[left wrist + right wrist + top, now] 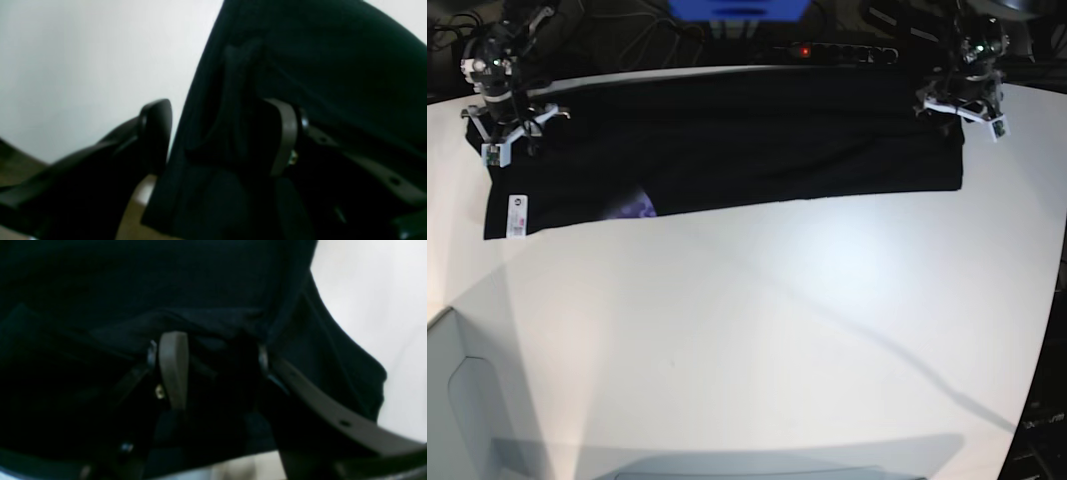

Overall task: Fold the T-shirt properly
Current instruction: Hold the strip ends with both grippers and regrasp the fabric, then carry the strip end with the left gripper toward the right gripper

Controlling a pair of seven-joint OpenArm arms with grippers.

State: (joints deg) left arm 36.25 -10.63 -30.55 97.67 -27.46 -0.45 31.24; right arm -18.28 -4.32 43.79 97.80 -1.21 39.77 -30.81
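— Two arms, one garment: where does the T-shirt (727, 150) lie?

— Spread as a long dark band across the far side of the white table (777, 330), its small label (515, 214) at the end under the right gripper (502, 128), with a patch of purple print (635, 207) showing on the near edge not far from that label.

— And the jaws?

— In the right wrist view the cloth is bunched between the two fingers, but the right gripper looks part open, not clamped on the T-shirt. In the left wrist view one finger of the left gripper (964, 98) is buried in a fold and the other stands clear of the cloth, so it looks parted.

— How will it handle?

— Soft, light and limp, I judge; it will sag and crease wherever unsupported. Better to pinch it at the two far corners, through both layers near the hem and shoulder, and keep it taut between the arms.
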